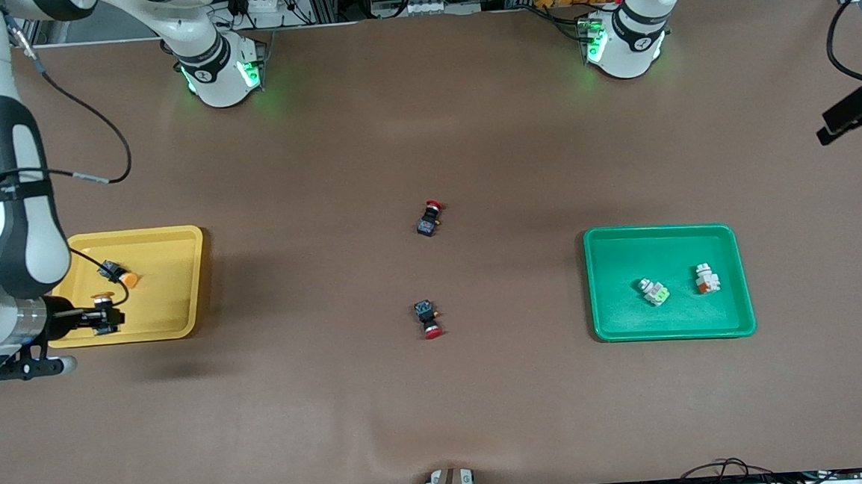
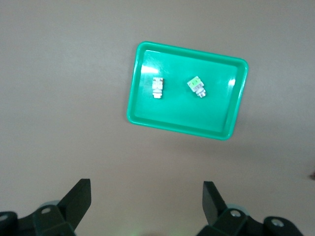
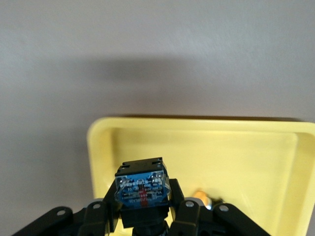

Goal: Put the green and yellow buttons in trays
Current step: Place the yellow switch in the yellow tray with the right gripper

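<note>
My right gripper (image 1: 108, 316) is shut on a yellow-capped button (image 1: 103, 299) with a black-blue body (image 3: 142, 189) and holds it over the yellow tray (image 1: 169, 247), also in the right wrist view (image 3: 246, 147). A second yellow-capped button (image 1: 119, 274) lies in that tray; its cap shows in the right wrist view (image 3: 202, 196). The green tray (image 1: 611, 242) holds a whitish button with a green block (image 1: 654, 292) and one with an orange-red block (image 1: 706, 279); the left wrist view shows the tray (image 2: 142, 78) and both (image 2: 197, 86) (image 2: 158, 87). My left gripper (image 2: 146, 196) is open, high over bare table.
Two black-bodied switches with red caps lie mid-table, one (image 1: 429, 217) farther from the front camera, one (image 1: 428, 319) nearer. My black left gripper hangs in the air at the left arm's end of the table.
</note>
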Robot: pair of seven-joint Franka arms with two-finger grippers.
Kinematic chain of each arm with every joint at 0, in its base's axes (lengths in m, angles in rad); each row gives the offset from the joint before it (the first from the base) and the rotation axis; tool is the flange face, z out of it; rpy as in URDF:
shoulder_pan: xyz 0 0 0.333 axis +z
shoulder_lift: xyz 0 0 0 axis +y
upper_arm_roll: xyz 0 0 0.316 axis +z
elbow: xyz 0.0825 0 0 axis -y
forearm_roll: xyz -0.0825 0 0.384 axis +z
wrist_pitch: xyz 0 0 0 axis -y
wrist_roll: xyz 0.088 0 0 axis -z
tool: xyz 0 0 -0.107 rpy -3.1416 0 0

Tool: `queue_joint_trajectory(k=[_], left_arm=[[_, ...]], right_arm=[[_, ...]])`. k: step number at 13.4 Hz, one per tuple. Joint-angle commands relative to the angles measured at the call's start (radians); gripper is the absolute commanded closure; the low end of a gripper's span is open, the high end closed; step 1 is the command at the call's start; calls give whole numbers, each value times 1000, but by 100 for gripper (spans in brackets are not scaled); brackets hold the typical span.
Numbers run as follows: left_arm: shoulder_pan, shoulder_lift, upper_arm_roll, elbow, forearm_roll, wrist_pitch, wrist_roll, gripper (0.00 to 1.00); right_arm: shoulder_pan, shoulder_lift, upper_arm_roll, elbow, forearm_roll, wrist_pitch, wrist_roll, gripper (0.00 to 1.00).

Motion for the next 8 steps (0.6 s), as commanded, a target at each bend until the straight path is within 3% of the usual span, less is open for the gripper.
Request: queue_joint_trajectory(k=[1, 5, 8], left_arm=[[-18, -66, 10, -88, -11, 47, 6, 0], [-18, -48, 7, -88, -12, 84, 6, 0], [-24, -17, 5, -87, -12, 107, 8, 0]], right_arm=[[-3, 1, 21, -19, 1, -1, -19, 0], [34, -46, 19, -101, -2, 26, -7, 0], [86, -246, 18, -368, -11, 192, 71, 0]])
